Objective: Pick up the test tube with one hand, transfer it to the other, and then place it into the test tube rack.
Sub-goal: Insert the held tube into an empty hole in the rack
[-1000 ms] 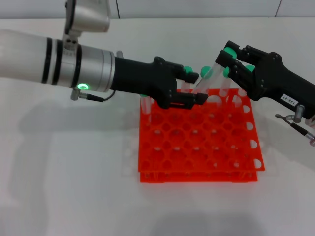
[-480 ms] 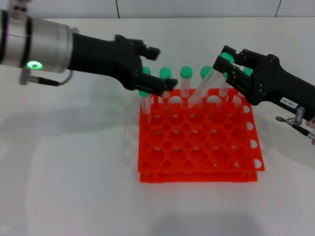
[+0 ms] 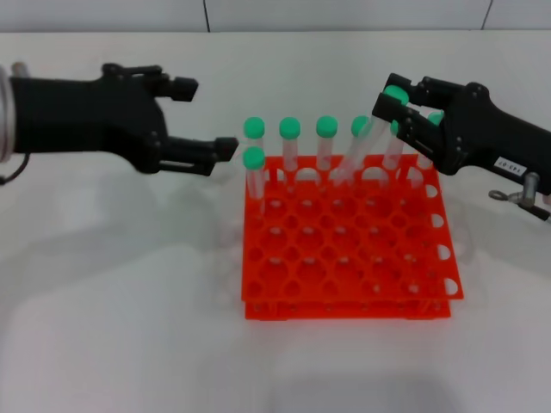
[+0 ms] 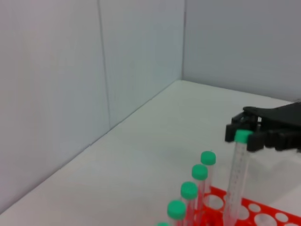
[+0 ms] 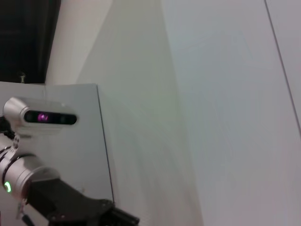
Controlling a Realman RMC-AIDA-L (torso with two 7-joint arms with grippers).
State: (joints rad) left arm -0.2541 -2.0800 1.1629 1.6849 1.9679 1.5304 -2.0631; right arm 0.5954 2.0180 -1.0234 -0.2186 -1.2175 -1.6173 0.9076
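Note:
My right gripper [image 3: 394,103], black with a white label, is shut on the test tube [image 3: 355,157] at its green cap. The tube leans, with its lower end at the back row of the orange-red rack [image 3: 344,258]. The left wrist view shows the same grip [image 4: 242,134] on the tube [image 4: 233,181] above the rack [image 4: 256,209]. My left gripper [image 3: 207,118] is open and empty, left of the rack and apart from it. Several other green-capped tubes [image 3: 290,142] stand upright along the rack's back row and back left corner.
The rack stands on a white table [image 3: 120,301], with a pale wall [image 4: 70,84] behind it. Most of the rack's holes hold nothing. My left arm with its green light [image 5: 19,181] shows in the right wrist view.
My left gripper has let go of the tube, opened and drawn back to the left, away from the rack. My right gripper keeps the tube and has barely moved.

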